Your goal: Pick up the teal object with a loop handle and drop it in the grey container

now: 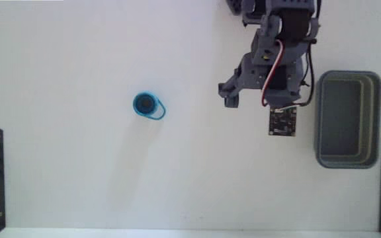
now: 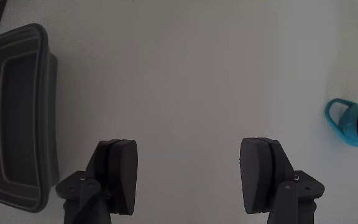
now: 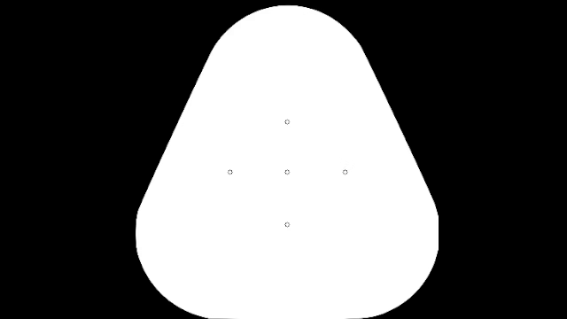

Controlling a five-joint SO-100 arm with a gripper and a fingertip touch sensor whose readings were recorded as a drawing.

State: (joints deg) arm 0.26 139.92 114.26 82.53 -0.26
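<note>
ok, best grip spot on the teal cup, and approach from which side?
Judging from the fixed view, the teal cup stands upright, mouth up, its loop handle pointing lower right. I'd come straight down with the open claw, one finger inside the hollow and one outside the wall, on the side away from the handle.

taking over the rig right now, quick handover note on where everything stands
End effector: open, holding nothing, above bare table.
Teal cup: upright on the white table, left of the arm in the fixed view, loop handle toward lower right; at the right edge of the wrist view.
Grey container: at the right edge in the fixed view, nothing in it.
Done: nothing yet.
Left: reach the cup, grasp, carry, drop it in the container.
</note>
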